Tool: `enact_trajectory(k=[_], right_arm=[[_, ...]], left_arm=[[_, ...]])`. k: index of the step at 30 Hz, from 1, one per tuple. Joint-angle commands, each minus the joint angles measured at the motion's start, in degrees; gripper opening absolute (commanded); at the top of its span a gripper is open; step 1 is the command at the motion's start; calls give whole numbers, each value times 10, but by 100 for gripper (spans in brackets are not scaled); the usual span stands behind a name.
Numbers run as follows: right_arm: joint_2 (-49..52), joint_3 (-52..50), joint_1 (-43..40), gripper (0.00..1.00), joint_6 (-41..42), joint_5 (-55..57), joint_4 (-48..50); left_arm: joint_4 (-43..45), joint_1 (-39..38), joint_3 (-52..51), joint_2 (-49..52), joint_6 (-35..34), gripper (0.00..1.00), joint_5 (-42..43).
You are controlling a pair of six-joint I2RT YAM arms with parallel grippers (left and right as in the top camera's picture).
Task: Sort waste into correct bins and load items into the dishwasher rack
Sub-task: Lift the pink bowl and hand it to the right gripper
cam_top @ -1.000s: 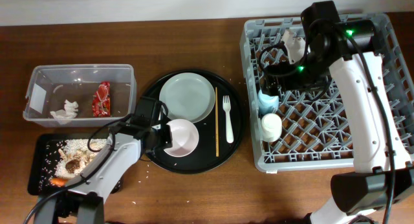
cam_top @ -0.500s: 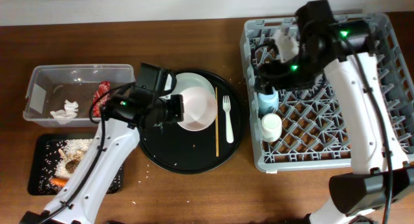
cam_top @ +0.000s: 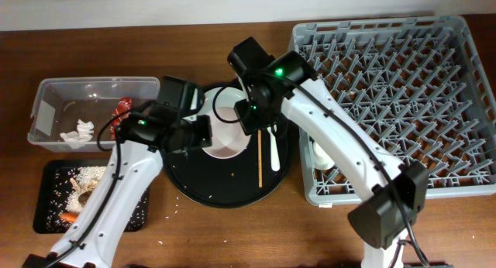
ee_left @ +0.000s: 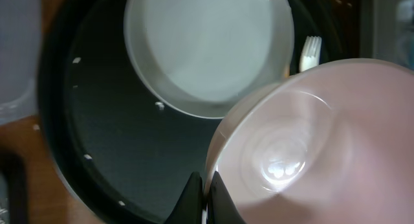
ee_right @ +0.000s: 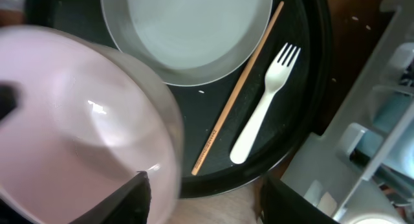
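My left gripper point(cam_top: 203, 135) point(ee_left: 206, 199) is shut on the rim of the small pink bowl point(cam_top: 223, 142) point(ee_left: 310, 140), which it holds tilted above the round black tray. My right gripper point(cam_top: 249, 121) point(ee_right: 220, 201) hangs over the same tray, open. The bowl point(ee_right: 77, 120) lies against its left finger point(ee_right: 132, 201), and the right finger stands well clear. On the tray lie the pale plate point(cam_top: 220, 100) point(ee_right: 187, 30), the white fork point(cam_top: 274, 152) point(ee_right: 262, 117) and the wooden stick point(cam_top: 260, 163) point(ee_right: 236, 98). The grey dishwasher rack point(cam_top: 403, 74) stands to the right.
The round black tray point(cam_top: 201, 183) lies centre. At the left, a clear tub point(cam_top: 93, 90) holds a tissue point(cam_top: 80, 131) and a red wrapper point(cam_top: 122, 113). Below it, a shallow black tray point(cam_top: 45, 183) holds rice scraps. A cream cup point(cam_top: 321, 156) stands in the rack's near left corner.
My right arm has swung from the rack over to the round tray, and its jaws have narrowed. My left arm lifted the bowl from the tray's front toward the plate.
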Motion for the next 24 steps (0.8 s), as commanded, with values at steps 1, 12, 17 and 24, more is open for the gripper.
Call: enact_trajectory(k=[1, 12, 17, 24], right_arm=[[13, -2, 4, 53, 3, 11, 3], [13, -2, 4, 13, 6, -35, 31], [13, -2, 4, 14, 5, -35, 32], [13, -15, 5, 4, 5, -35, 45]], left_arm=[[-6, 33, 11, -8, -3, 0, 34], [-7, 34, 11, -8, 8, 0, 73], [-7, 34, 11, -8, 8, 0, 82], [-5, 34, 11, -8, 8, 0, 82]])
